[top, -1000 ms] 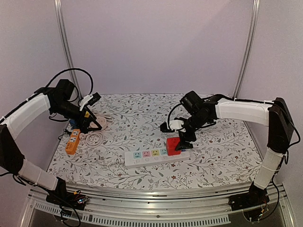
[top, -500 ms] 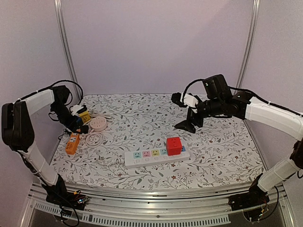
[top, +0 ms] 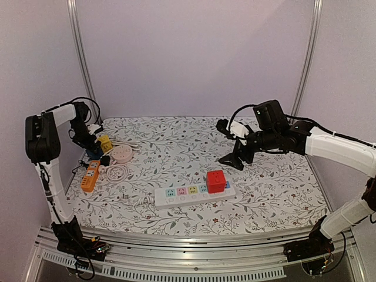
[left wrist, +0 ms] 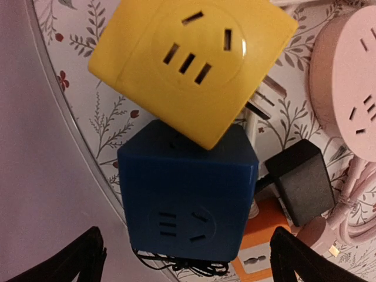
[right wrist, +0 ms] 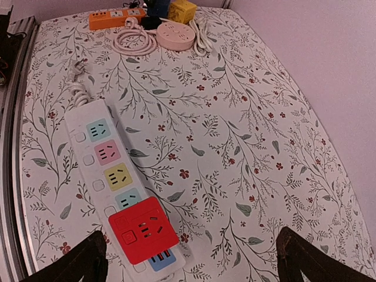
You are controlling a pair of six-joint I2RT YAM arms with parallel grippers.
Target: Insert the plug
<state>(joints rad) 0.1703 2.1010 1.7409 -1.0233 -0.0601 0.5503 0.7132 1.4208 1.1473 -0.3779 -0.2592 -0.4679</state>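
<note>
Far left: left gripper [left wrist: 189, 261] hangs over the clutter at the table's [top: 270, 194] edge. Its jaws are spread wide and hold nothing. Below it are a yellow cube socket [left wrist: 191, 64] overlapping a blue cube socket [left wrist: 188, 194], a black plug [left wrist: 299, 179] just beside them, and a pink round socket [left wrist: 349, 100] at the right of that view. An orange power strip [top: 89, 176] lies nearer the front.

Centre: a white power strip [top: 179, 194] lies slantwise with its coloured outlets bare. The red cube plug [top: 215, 181] sits on the right-hand end of the strip, upright and flush as far as can be told.

Right: right gripper [top: 232, 161] hovers above the cloth, up and right of the red cube and apart from it. Its jaws are fully spread and empty.

Judgement: the red cube's insertion looks done, and the left gripper is now about to grasp the blue cube socket. Next calls for closing the left gripper on the blue cube socket; if the red cube sits proud, press straight down on its top. Otherwise the left arm can go on to pick up the blue cube.
</note>
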